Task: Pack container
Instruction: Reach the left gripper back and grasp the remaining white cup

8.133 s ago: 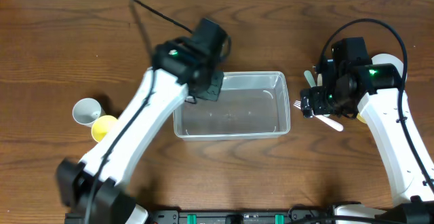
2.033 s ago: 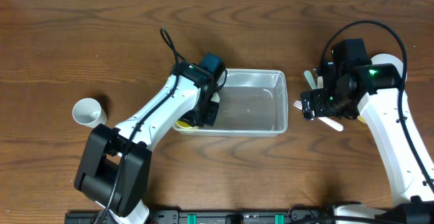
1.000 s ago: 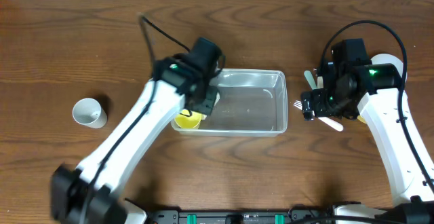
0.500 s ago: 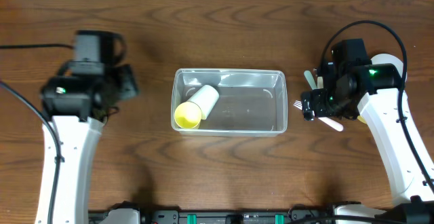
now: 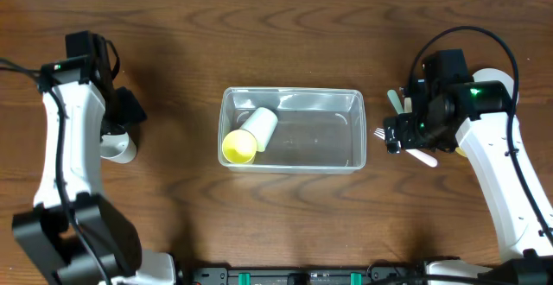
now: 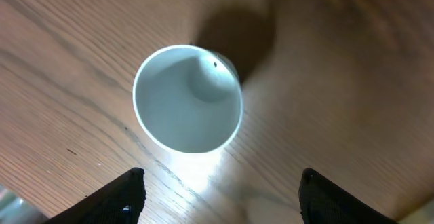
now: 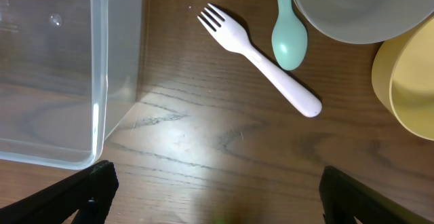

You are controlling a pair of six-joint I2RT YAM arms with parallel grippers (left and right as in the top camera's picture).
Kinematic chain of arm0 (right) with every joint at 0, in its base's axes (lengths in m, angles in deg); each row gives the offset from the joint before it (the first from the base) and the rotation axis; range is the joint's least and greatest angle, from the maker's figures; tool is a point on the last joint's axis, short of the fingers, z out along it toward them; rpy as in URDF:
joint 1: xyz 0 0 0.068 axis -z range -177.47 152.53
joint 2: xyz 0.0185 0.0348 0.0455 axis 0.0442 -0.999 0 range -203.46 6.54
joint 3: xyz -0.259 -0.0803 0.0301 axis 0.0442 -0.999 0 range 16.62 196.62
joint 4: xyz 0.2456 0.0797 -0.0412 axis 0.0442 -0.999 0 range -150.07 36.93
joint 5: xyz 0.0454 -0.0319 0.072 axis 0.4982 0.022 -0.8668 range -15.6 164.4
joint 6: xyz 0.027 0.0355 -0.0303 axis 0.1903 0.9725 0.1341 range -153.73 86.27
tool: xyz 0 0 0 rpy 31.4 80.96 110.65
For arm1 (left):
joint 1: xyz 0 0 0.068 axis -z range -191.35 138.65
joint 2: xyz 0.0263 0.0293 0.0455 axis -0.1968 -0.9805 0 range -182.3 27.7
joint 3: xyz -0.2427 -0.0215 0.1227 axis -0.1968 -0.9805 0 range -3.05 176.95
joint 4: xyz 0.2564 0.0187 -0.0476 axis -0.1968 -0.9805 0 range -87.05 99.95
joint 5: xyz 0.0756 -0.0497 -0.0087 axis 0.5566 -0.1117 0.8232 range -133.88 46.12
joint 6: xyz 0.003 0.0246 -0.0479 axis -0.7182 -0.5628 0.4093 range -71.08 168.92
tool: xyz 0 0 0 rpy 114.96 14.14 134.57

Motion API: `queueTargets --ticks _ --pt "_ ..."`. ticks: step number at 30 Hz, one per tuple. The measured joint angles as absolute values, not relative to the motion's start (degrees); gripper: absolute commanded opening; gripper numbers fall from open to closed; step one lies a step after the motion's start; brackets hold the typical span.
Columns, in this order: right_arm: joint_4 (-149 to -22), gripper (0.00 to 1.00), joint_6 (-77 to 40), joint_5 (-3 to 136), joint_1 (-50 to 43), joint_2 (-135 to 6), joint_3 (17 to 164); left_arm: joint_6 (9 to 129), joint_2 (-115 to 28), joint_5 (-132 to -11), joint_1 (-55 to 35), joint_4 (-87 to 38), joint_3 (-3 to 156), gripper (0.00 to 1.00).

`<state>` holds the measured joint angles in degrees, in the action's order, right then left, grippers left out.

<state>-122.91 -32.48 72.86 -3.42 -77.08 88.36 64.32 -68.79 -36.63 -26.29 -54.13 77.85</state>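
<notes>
Left tool (image 6: 220, 197), fingers apart, hangs over the upright white cup (image 6: 188, 98): lower squarely, then pinch one wall gently. Right tool (image 7: 217, 197), also apart and empty, hangs right of the container (image 5: 363, 129).

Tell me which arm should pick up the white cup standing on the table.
Left. The left end effector hangs open directly over the white cup; the right end effector sits beyond the container, above the fork.

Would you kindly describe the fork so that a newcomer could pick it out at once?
Find the clear container in the middle of the table; the fork lies flat just off its right end. It is white with tines toward the container, unlike the mint-green spoon beside it.
</notes>
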Motion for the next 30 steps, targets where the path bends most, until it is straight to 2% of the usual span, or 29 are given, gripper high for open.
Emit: queueTargets --ticks 20,30 --pt "-122.96 0.96 -32.48 72.88 -3.42 -77.08 88.36 64.08 -76.48 -40.48 -28.08 -50.98 74.03 0.71" --pt "-123.28 0.96 -32.48 72.88 -3.42 -77.08 88.36 63.66 -76.5 -40.54 -28.08 -50.39 74.03 0.36"
